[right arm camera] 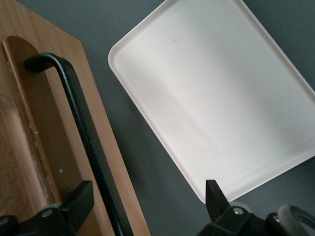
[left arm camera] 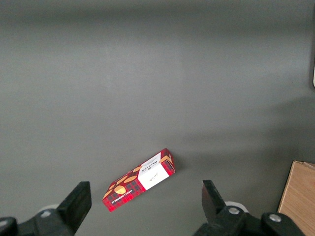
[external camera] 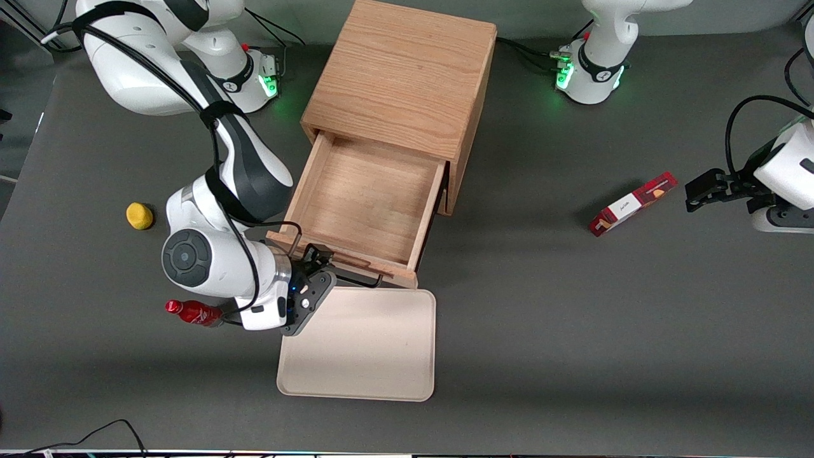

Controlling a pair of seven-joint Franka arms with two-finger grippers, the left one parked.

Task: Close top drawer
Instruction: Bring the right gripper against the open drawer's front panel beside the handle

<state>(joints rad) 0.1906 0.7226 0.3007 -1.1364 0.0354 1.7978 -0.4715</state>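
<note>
The wooden cabinet [external camera: 400,76] stands at the middle of the table. Its top drawer [external camera: 372,197] is pulled far out toward the front camera and is empty inside. The black wire handle [external camera: 359,280] runs along the drawer front. My right gripper [external camera: 315,270] hovers just in front of the drawer front, at the handle's end toward the working arm. In the right wrist view the gripper [right arm camera: 146,201] is open and empty. One finger [right arm camera: 78,201] is over the drawer front [right arm camera: 106,147] beside the handle [right arm camera: 74,108]. The other finger [right arm camera: 214,196] is over the grey table.
A cream tray [external camera: 359,343] lies on the table right in front of the open drawer, also in the right wrist view [right arm camera: 216,93]. A red bottle [external camera: 191,312] and a yellow fruit [external camera: 139,215] lie by the working arm. A red box [external camera: 633,203] lies toward the parked arm's end.
</note>
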